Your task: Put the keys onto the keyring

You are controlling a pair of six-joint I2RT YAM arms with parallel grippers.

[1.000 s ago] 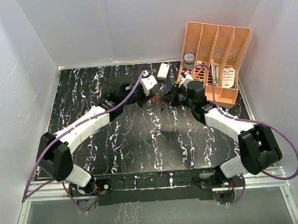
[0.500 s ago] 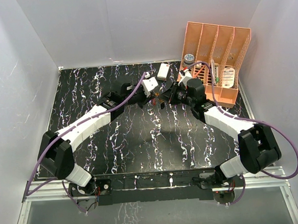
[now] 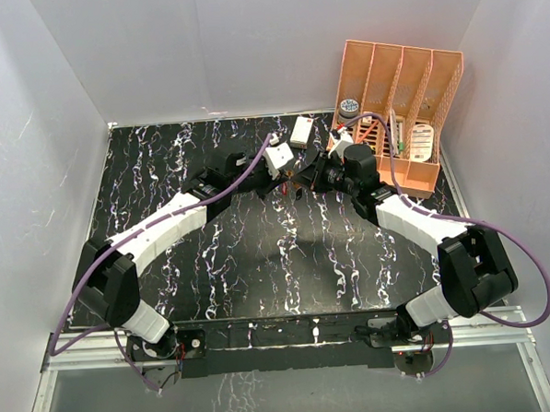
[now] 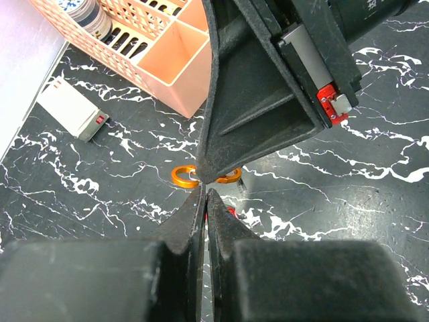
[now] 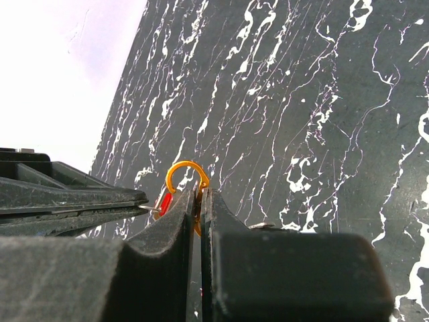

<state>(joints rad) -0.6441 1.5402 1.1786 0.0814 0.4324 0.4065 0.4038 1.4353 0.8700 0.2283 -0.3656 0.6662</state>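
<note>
My right gripper (image 5: 199,191) is shut on the orange-gold keyring (image 5: 185,166), held just above the black marble table (image 3: 213,255). The ring also shows in the left wrist view (image 4: 184,176), under the right gripper's fingertips (image 4: 213,176). My left gripper (image 4: 205,193) is shut on the red-headed key (image 5: 163,203), whose thin metal end sits in its fingertips (image 5: 131,201). The red head touches the ring's lower left side and peeks out beside my left finger (image 4: 230,212). In the top view the left gripper (image 3: 287,175) and right gripper (image 3: 302,179) meet tip to tip.
A white rectangular box (image 3: 301,132) lies just behind the grippers, also in the left wrist view (image 4: 72,107). The orange slotted file rack (image 3: 399,107) stands at the back right, close behind the right wrist. White walls enclose the table.
Both grippers have drawn a little closer together, the left one shifting slightly right toward the ring. Both stay shut on what they hold.
</note>
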